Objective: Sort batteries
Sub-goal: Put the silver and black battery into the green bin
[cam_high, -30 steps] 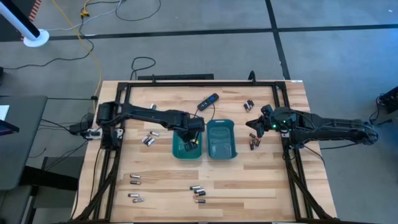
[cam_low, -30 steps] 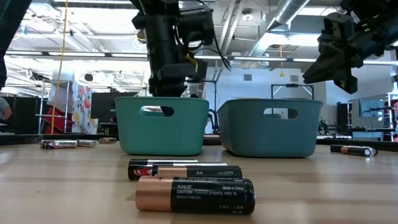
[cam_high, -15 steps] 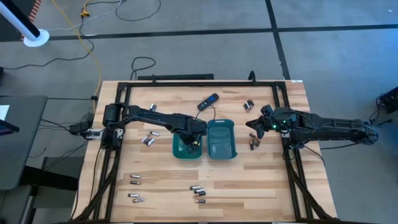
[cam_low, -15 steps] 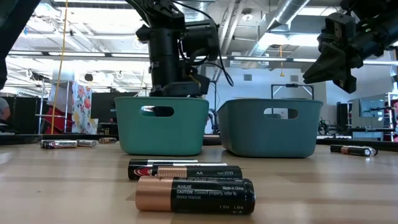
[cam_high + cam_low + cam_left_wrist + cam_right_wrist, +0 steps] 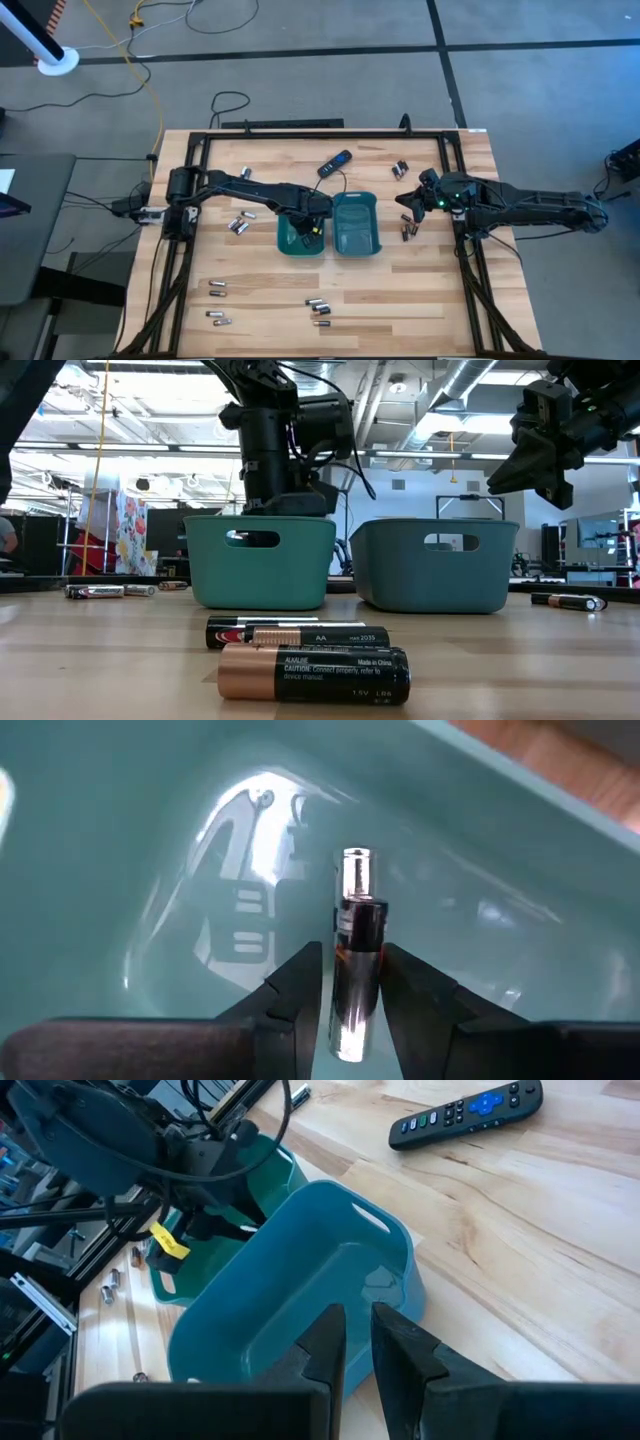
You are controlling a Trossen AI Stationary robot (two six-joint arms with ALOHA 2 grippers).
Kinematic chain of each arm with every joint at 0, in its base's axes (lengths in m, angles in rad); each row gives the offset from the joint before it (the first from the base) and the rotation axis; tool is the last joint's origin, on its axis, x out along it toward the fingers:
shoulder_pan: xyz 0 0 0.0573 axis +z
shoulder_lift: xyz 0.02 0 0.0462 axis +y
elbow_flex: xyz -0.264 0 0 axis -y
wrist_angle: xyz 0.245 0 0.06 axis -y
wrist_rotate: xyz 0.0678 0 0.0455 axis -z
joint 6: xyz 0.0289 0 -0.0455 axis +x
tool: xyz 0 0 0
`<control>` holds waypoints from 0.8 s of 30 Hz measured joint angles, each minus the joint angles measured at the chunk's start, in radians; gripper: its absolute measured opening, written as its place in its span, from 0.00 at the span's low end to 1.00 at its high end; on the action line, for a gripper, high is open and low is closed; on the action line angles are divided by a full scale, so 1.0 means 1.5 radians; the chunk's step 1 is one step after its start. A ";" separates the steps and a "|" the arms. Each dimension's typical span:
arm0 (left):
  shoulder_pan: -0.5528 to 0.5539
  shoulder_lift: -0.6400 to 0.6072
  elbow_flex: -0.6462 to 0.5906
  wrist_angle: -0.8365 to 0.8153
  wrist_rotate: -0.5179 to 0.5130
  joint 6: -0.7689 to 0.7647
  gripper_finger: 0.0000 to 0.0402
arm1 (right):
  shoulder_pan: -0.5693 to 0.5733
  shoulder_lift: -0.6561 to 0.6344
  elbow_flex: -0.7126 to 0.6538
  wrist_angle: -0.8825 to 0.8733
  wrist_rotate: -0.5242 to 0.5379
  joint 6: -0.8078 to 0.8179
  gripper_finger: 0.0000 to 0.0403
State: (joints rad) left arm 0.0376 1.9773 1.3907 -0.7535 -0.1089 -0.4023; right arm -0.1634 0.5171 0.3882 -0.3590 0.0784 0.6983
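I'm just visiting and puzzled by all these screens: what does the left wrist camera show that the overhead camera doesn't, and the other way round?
Only the left wrist view shows a silvery battery between the left gripper's dark fingers, over the floor of a teal tray.

Only the high view shows the whole table: loose batteries scattered on the wood, the black remote, a second teal tray, and the right gripper waiting over the table's right side.

Both show the left teal tray with the left gripper inside it.
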 joint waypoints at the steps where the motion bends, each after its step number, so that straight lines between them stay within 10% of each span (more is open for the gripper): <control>1: 0.000 0.000 0.000 -0.002 0.000 0.000 0.25 | 0.000 0.000 0.000 0.000 0.000 0.000 0.18; 24: 0.021 -0.136 0.001 -0.050 -0.037 0.013 0.25 | 0.000 0.000 0.000 0.001 0.000 0.000 0.18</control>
State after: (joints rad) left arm 0.0688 1.7739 1.3914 -0.8289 -0.1647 -0.3829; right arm -0.1635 0.5167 0.3882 -0.3576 0.0778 0.6987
